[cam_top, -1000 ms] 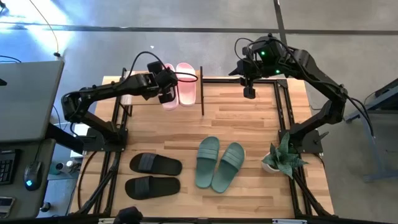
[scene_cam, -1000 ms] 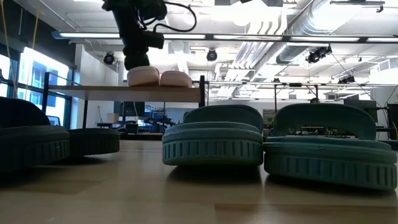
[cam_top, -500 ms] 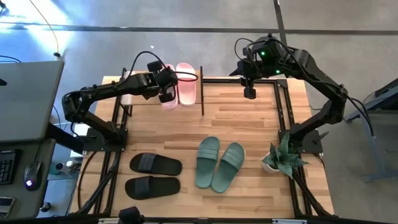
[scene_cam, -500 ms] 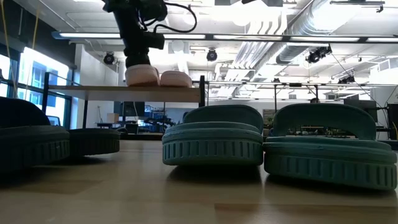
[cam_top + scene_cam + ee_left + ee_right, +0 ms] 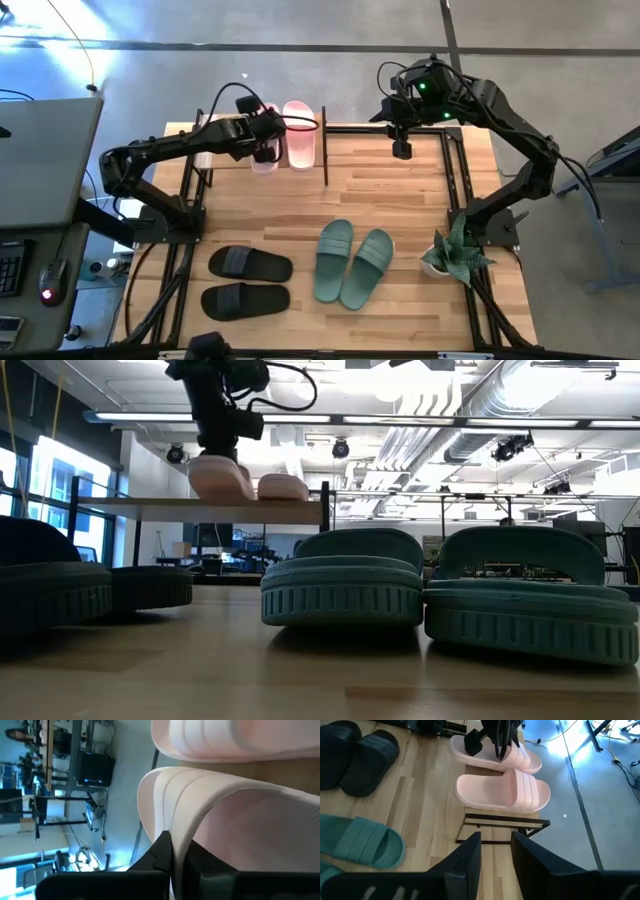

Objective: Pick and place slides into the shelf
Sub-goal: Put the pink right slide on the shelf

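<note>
The shelf (image 5: 228, 158) stands at the table's far left, and its wooden top board also shows in the low view (image 5: 160, 503). Two pale pink slides are on the board. My left gripper (image 5: 265, 148) is shut on the left pink slide (image 5: 225, 815), which tilts above the board (image 5: 220, 478). The other pink slide (image 5: 300, 148) lies flat on its sole beside it. My right gripper (image 5: 401, 150) hangs open and empty over the table's far right (image 5: 496, 855). The green pair (image 5: 352, 262) and the black pair (image 5: 247, 280) lie on the tabletop near the front. My left gripper pinches the left pink slide's ribbed strap by its edge, between the two fingers. The fingers come from above, pointing down. The slide is tilted: one end (image 5: 195, 466) is raised and the other end (image 5: 250, 490) is low at the board.
A small potted plant (image 5: 452, 250) stands at the table's right edge. The black metal frame rails (image 5: 455, 180) run along both table sides. Bare wood lies mid-table between the shelf and the green pair.
My left gripper has gone slightly up and toward the table's left edge, now shut on the left pink slide. The slide, which lay flat on the board, is now tipped with one end raised.
</note>
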Robot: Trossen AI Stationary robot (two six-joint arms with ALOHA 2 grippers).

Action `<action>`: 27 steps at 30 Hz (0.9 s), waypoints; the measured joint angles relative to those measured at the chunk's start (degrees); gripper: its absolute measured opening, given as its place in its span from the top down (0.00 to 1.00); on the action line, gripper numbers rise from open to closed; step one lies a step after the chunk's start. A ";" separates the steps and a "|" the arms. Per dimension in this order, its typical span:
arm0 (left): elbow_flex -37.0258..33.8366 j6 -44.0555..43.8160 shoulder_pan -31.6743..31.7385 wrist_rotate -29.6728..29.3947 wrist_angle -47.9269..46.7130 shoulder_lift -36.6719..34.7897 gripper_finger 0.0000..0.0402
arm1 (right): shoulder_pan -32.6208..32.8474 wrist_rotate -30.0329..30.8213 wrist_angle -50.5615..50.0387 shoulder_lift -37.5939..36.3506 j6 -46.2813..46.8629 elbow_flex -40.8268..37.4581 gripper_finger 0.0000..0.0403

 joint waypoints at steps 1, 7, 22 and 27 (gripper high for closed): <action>0.00 0.86 0.00 0.07 0.23 0.02 0.99 | 0.00 0.01 0.01 0.00 -0.07 0.00 0.76; 0.00 4.94 0.07 0.28 4.24 0.17 0.99 | 0.00 0.00 0.01 0.00 -0.07 0.00 0.76; 0.09 6.58 0.07 1.22 4.99 4.70 1.00 | 0.04 -0.02 0.01 0.00 -0.05 0.00 0.76; 0.24 6.49 -0.06 -3.39 5.58 6.40 0.99 | 0.04 0.00 -0.16 0.00 0.19 0.00 0.76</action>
